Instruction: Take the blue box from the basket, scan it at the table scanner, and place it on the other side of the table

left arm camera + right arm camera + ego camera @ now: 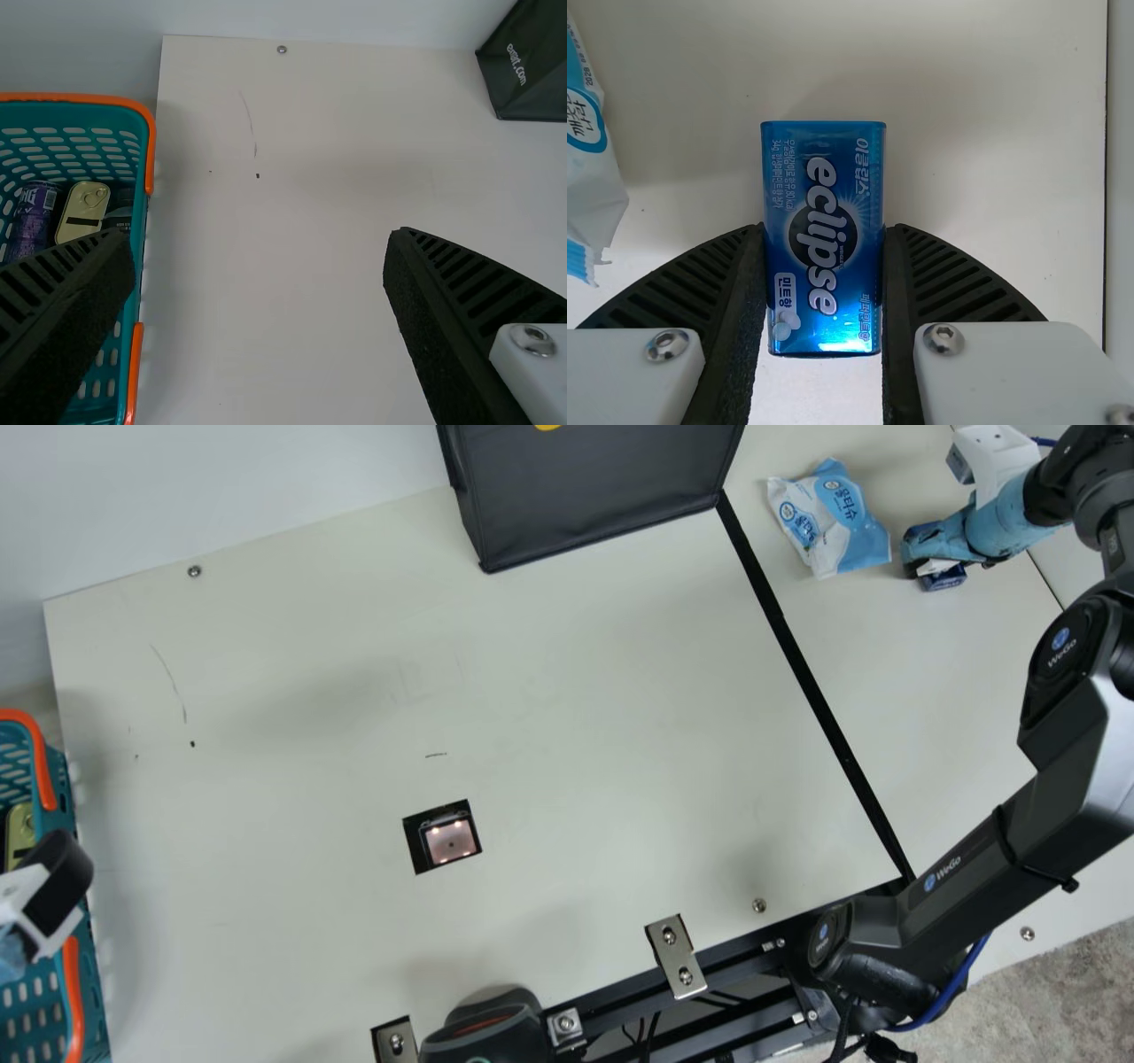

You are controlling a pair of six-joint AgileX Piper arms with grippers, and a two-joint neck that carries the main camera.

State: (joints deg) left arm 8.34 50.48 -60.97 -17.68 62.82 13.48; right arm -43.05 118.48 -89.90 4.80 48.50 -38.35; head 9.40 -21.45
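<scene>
Our R fingers (948,279) grip blue box (824,168); L fingers (469,288) wide. Best we lower it flat to worktop (992,142), then open evenly w/o dragging.

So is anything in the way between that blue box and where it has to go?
Nothing visible: the right gripper holds the blue box past the black strip, with tabletop beneath it; the white-and-blue packet lies to one side.

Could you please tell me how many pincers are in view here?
2: the left pincer, open near the basket, and the right pincer, closed on the blue box near the blue-and-white packet.
</scene>
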